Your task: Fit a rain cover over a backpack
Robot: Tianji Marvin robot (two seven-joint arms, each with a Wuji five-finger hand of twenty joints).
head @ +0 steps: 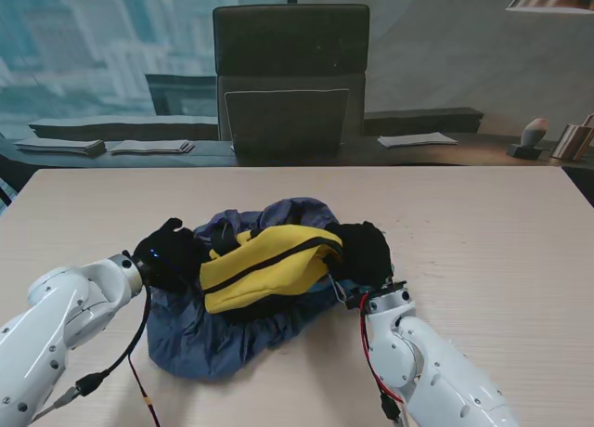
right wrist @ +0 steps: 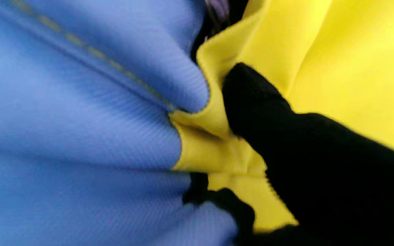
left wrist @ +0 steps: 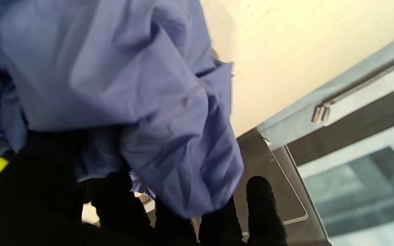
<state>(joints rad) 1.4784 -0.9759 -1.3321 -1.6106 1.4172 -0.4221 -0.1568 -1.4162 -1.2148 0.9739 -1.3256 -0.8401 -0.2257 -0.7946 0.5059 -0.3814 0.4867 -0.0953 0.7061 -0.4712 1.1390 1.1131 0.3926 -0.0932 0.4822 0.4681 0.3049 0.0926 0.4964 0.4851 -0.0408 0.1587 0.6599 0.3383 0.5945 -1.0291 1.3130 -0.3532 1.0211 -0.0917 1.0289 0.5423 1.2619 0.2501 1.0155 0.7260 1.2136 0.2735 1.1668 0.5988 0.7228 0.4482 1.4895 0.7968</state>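
Nearest to me, the two white arms rise from the bottom corners of the stand view, a black and red cable hanging under the left one. Between them on the pale table lies the blue rain cover, spread in folds, with its near edge bunched on the wood.

On the cover sits the yellow backpack, crossed by a dark band and lying near the middle of the table, slightly left of centre. The cover wraps up around its far side but leaves the yellow top bare.

The left hand, in a black glove, is at the backpack's left end, against the cover. In its wrist view the blue cloth drapes over the dark fingers; whether they pinch it I cannot tell.

The right hand, also gloved, is at the backpack's right end. Its wrist view shows a finger pressed into the yellow fabric beside gathered blue cloth; its grip is hidden too.

Beyond the table stands a dark chair.
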